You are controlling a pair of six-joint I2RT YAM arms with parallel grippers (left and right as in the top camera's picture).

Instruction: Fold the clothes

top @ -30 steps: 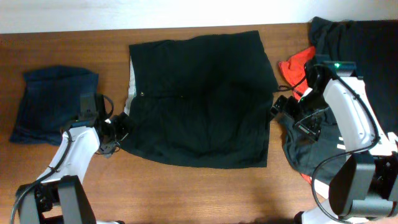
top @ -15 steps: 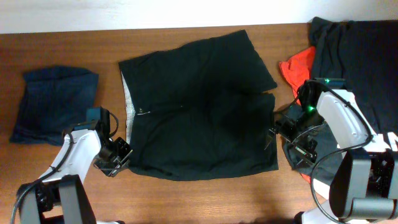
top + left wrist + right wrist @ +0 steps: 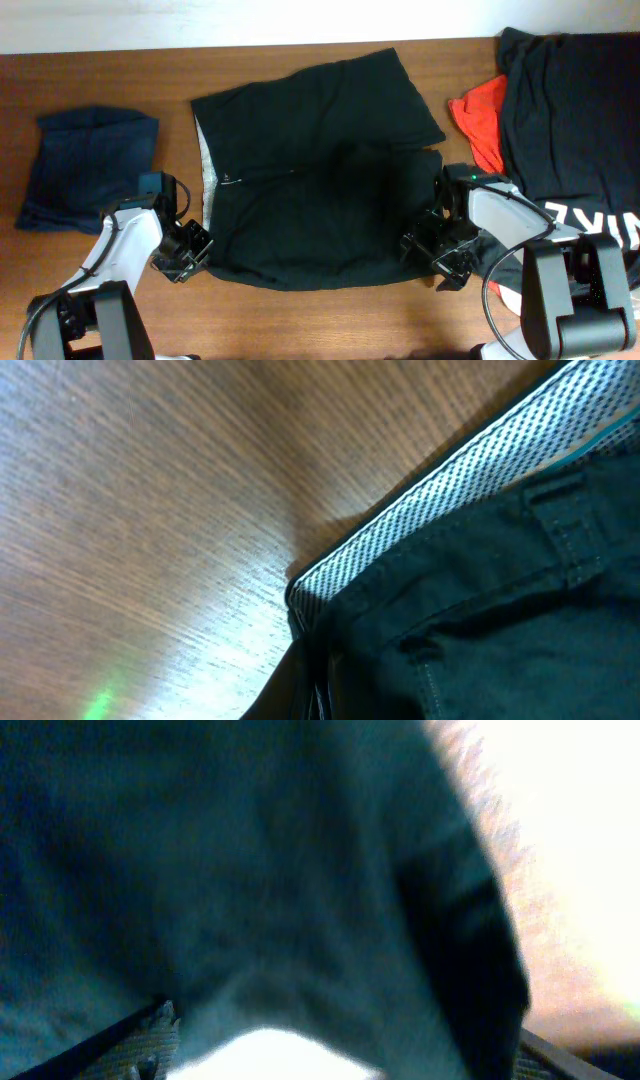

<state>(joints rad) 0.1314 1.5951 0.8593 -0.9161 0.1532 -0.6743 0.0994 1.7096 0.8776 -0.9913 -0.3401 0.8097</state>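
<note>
The black shorts [image 3: 320, 170] lie spread in the middle of the table, their whitish dotted waistband lining [image 3: 470, 470] showing along the left edge. My left gripper [image 3: 190, 255] sits at the waistband's near corner and is shut on it; in the left wrist view the dark jaws [image 3: 318, 680] meet over that corner. At the shorts' near right hem is my right gripper [image 3: 432, 250]. In the right wrist view its fingers [image 3: 150, 1040] stand wide apart with blurred dark cloth [image 3: 250, 870] between them, so that gripper [image 3: 345, 1055] is open.
A folded dark navy piece [image 3: 88, 165] lies at the far left. On the right lie a red piece [image 3: 480, 112] and a big black garment [image 3: 570, 110], with a white-lettered dark piece [image 3: 590, 215] below it. Bare wood runs along the front edge.
My left gripper has shut on the waistband corner, and the left side of the shorts has come nearer. The right arm has left the pile and come down left to the shorts' near right hem.
</note>
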